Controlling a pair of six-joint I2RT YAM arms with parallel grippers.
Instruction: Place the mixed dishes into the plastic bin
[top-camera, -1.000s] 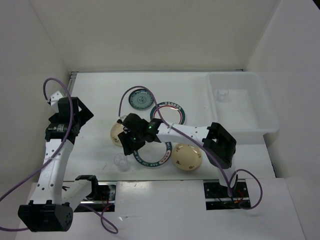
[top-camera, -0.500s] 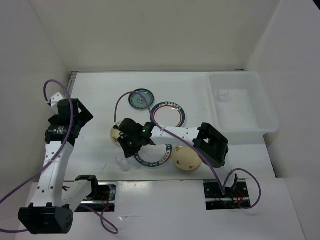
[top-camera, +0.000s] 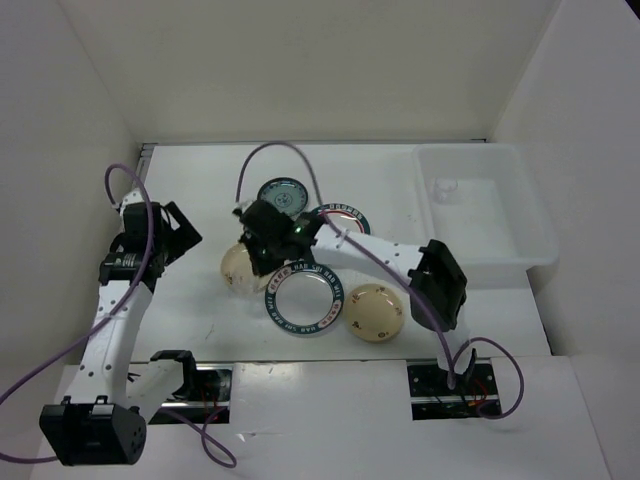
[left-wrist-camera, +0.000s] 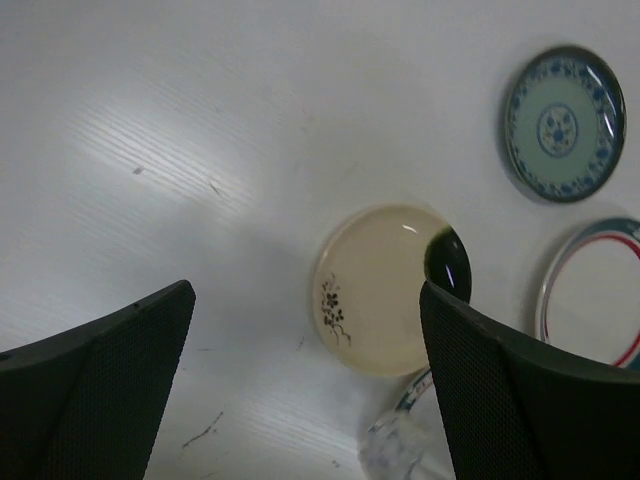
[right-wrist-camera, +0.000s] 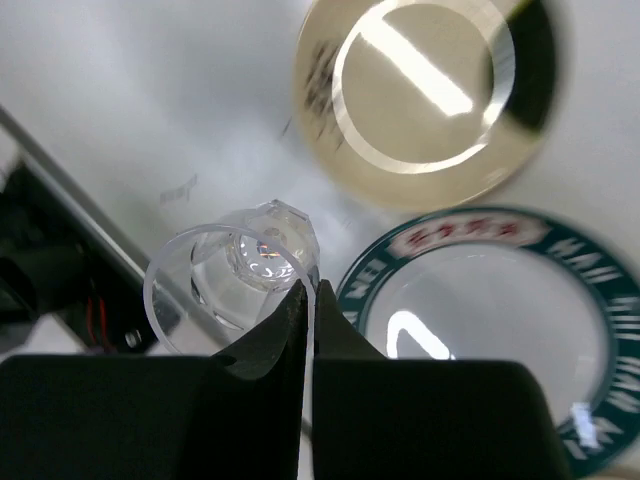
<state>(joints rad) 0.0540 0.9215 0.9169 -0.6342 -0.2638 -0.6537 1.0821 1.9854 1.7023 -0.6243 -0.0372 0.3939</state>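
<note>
Cream and flower-marked, the right plate (top-camera: 373, 312) lies nearest on the tabletop (top-camera: 200, 180). Just left of it, touching or nearly so, sits the near rimmed plate (top-camera: 303, 298), white with a dark teal lettered band. Left again is the left cream plate (top-camera: 238, 268).

The right hand (top-camera: 262, 240) reaches across to that spot. Its wrist view shows the fingers (right-wrist-camera: 290, 325) closed tight on the rim of the clear cup (right-wrist-camera: 230, 285), one inside the wall and one outside. From above the cup is hidden beneath the hand, so I cannot tell how high it is.

The left hand (top-camera: 170, 235) hangs over the left side of the tabletop, its fingers (left-wrist-camera: 100, 385) spread wide with nothing between them. Below it the wrist view shows the left cream plate and the saucer.

Farther back, the far rimmed plate (top-camera: 345, 222) lies partly under the right arm. The teal-blue saucer (top-camera: 283, 196) sits just beyond it to the left.

The translucent bin (top-camera: 530, 215) stands at the far right corner, well apart from the plates. A second cup (top-camera: 443, 188) lies inside it at the far end.
</note>
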